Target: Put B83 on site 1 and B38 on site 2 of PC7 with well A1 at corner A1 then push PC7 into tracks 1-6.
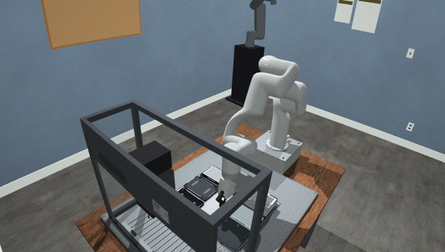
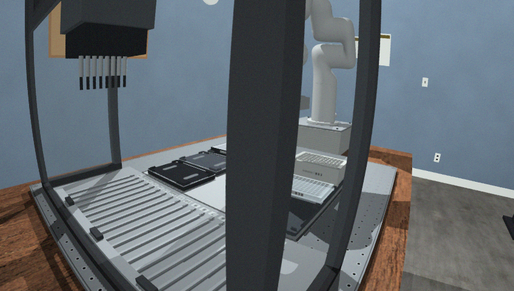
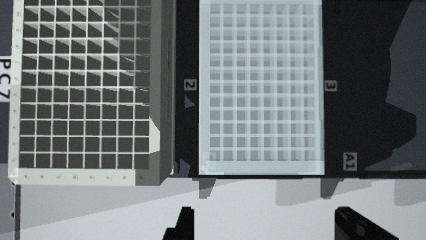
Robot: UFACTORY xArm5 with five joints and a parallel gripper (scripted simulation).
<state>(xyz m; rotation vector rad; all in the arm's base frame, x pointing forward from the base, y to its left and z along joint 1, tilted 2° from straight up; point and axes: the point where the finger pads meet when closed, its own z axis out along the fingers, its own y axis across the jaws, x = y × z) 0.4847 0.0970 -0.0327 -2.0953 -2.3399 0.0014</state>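
Note:
PC7 (image 1: pixel 232 235) (image 3: pixel 367 30) lies on the apron (image 3: pixel 240 197), outside the rails. B83 (image 1: pixel 263 202) (image 2: pixel 320 173) (image 3: pixel 82 95), a tall pale deep-well block, sits on site 1. B38 (image 1: pixel 243 214) (image 2: pixel 313 189) (image 3: pixel 262 90), a light 96-well plate, sits on site 2, looks level and runs parallel to the block. Site 3 is bare. My gripper (image 3: pixel 265 222) is open and empty; its fingertips show past the short end of B38 in the wrist view. In the top view the frame partly hides the carrier. The lamp cannot be made out.
The rails (image 2: pixel 144 223) lie under the dark instrument frame (image 2: pixel 265 143), whose posts and top bars stand around them. B33 (image 1: pixel 213 173) sits in nest S1. Nests S2 (image 1: pixel 201 188) and S3 (image 2: pixel 180 174) hold no plate. A pipetting head (image 2: pixel 106 39) hangs above the rails.

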